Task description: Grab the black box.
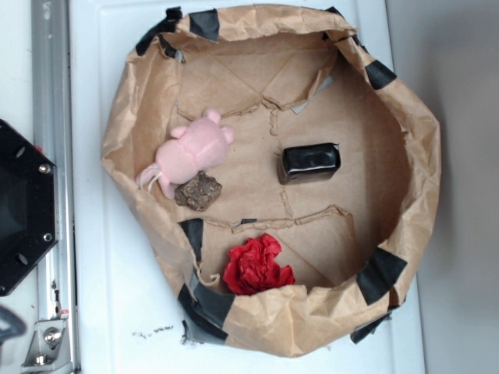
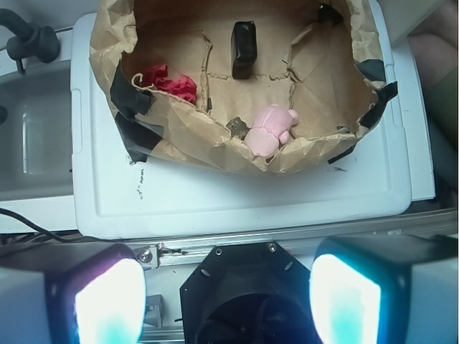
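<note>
Exterior view shows, from left to right inside the brown paper bowl (image 1: pixel 421 156) on the white counter (image 1: pixel 117 296), a pink plush toy (image 1: pixel 191 152), a brown rocky lump (image 1: pixel 198 191), a red crumpled thing (image 1: pixel 257 265) and the black box (image 1: pixel 309 163) lying near the middle. Wrist view shows the hand (image 2: pixel 228 301) with its two fingers (image 2: pixel 107 301) spread wide and holding nothing, well apart from the black box, which sits far across the bowl.

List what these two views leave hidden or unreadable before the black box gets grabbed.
- Tool: absent from the exterior view; in the wrist view only two blurred fingers show, cut by the bottom edge.
- Brown chunk: wrist view, mostly behind the paper wall.
- Black box: underside unseen in either view.
- Red item: crumpled, identity unclear.
</note>
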Motion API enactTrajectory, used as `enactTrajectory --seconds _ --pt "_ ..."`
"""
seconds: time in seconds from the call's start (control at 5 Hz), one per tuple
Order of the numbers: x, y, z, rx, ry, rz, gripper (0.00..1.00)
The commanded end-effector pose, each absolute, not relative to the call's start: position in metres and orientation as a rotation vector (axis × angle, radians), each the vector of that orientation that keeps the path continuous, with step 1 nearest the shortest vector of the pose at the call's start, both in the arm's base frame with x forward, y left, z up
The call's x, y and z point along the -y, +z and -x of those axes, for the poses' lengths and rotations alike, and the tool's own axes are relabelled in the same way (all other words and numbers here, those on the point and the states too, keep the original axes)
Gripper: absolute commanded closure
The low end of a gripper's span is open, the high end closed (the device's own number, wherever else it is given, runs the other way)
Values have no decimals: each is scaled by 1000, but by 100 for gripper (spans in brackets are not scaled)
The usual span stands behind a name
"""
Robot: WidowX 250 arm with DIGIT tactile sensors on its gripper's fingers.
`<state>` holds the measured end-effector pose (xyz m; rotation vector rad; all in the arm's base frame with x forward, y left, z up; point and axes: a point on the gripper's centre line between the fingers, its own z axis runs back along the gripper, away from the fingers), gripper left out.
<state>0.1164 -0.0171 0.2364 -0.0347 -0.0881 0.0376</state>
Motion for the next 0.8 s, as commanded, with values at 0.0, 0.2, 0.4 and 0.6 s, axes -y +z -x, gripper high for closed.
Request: enactTrajectory --seconds 0.0,0.2,0.4,0.6 --pt "17 236 -116 88 38 35 0" --pt "30 216 -162 93 109 0 0" --pt "35 198 -191 119 174 -31 0" --pt "29 181 -221 107 182 -13 0"
